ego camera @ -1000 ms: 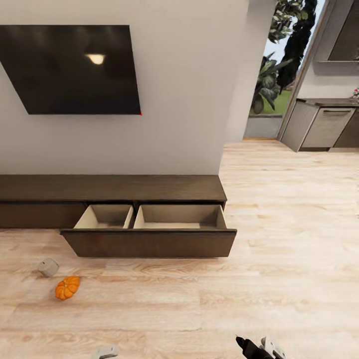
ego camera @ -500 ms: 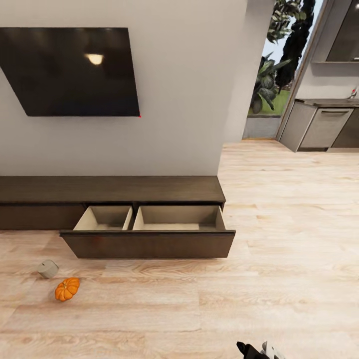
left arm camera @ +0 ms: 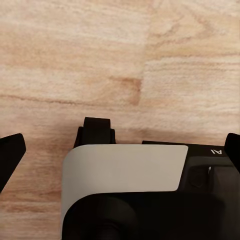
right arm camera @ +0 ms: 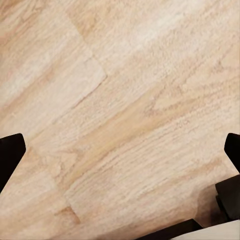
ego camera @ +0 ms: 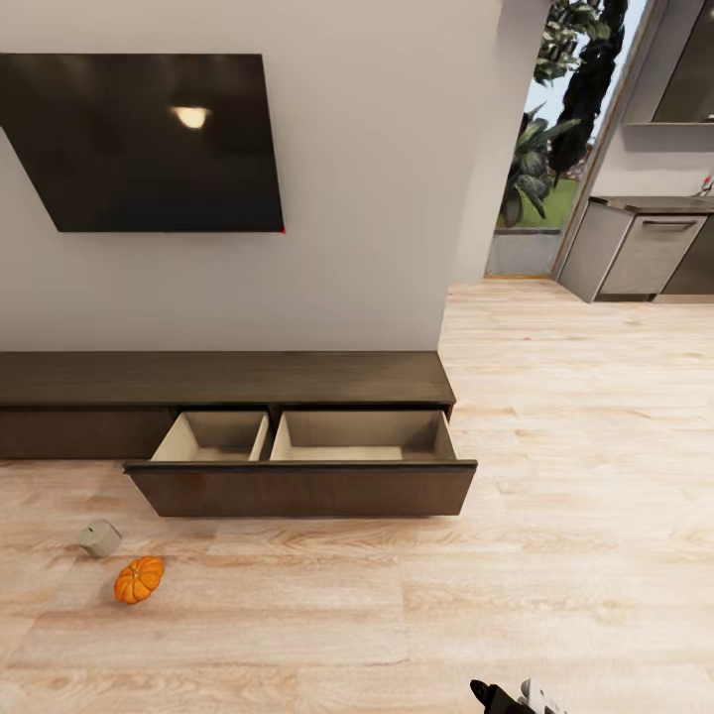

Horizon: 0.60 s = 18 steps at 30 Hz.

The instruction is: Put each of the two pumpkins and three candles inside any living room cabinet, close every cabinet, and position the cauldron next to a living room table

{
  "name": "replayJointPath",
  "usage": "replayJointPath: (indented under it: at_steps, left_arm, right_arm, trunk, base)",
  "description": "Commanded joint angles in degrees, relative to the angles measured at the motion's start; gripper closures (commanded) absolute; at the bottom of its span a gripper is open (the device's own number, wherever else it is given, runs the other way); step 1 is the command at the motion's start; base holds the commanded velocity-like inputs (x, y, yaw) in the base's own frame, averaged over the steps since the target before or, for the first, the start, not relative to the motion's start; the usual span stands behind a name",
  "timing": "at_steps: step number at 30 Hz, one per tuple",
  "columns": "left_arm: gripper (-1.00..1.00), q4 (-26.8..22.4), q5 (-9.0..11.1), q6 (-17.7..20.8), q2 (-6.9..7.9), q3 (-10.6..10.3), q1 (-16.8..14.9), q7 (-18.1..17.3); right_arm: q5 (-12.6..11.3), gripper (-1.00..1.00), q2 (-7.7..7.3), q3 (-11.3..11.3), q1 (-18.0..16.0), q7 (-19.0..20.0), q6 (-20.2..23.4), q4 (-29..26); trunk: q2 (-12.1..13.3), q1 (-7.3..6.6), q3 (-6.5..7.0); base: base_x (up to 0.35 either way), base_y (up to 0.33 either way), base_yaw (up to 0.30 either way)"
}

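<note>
Both tools (left arm camera: 120, 145) (right arm camera: 120, 150) spread empty over floor, pumpkin (ego camera: 138, 580) and candle (ego camera: 100, 538) well apart

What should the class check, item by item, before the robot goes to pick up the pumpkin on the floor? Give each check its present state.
1. Drawer of the cabinet pulled open to receive things: ok.
2. Drawer compartments free of objects: ok as far as seen, their front parts are hidden.
3. Pumpkin lying on the floor, free to grasp: ok.
4. Candle beside the pumpkin and apart from it: ok.
5. Left gripper open and holding nothing: ok, fingers spread wide over bare floor.
6. Right gripper open and holding nothing: ok.
</note>
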Motion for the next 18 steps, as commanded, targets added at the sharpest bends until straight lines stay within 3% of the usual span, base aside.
replayJointPath:
  at_steps: [1, 11, 18]
  left_arm:
    - [-1.00, -0.10, 0.45, 0.28, 0.07, -0.27, -0.01, 0.01]
    - [-1.00, -0.09, 0.48, 0.28, 0.04, -0.32, -0.01, 0.01]
    - [-1.00, -0.09, 0.48, 0.20, 0.04, -0.32, -0.01, 0.01]
  right_arm:
    - [-0.55, -1.00, 0.01, 0.50, -0.06, 0.34, -0.15, 0.17]
    - [-0.44, -1.00, 0.01, 0.66, -0.06, 0.38, -0.06, 0.16]
    - [1.44, -1.00, 0.01, 0.67, -0.06, 0.40, -0.06, 0.16]
  trunk:
    - [-0.02, 0.00, -0.04]
    - [-0.02, 0.00, -0.04]
    - [-0.02, 0.00, -0.04]
  base:
    - [0.004, 0.013, 0.000]
    - [0.001, 0.002, 0.000]
    - [0.000, 0.000, 0.000]
